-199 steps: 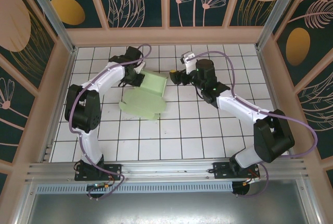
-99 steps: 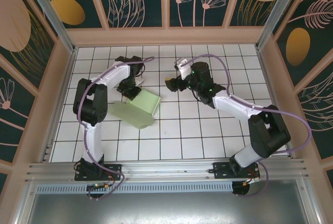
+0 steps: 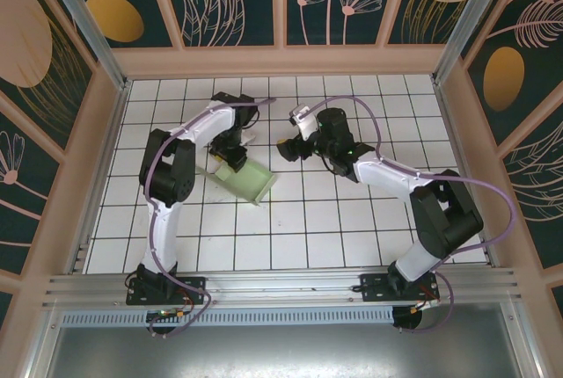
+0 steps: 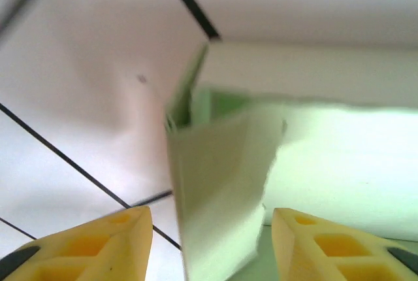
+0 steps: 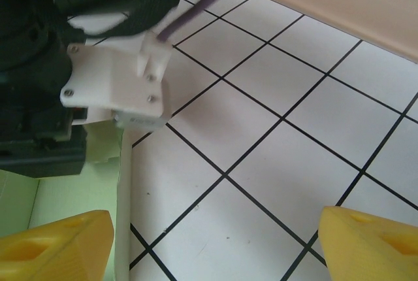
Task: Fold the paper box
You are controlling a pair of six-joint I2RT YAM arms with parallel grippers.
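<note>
Box (image 3: 251,178), now folded over and slid nearer, is freed as left gripper (image 4: 209,222) spreads; right gripper (image 5: 215,232) waits spread, empty

White tiled floor (image 3: 334,220), black grout lines. Dark teal wall panels (image 3: 237,9), orange discs and pale leaves, framed in tan wood.
</note>
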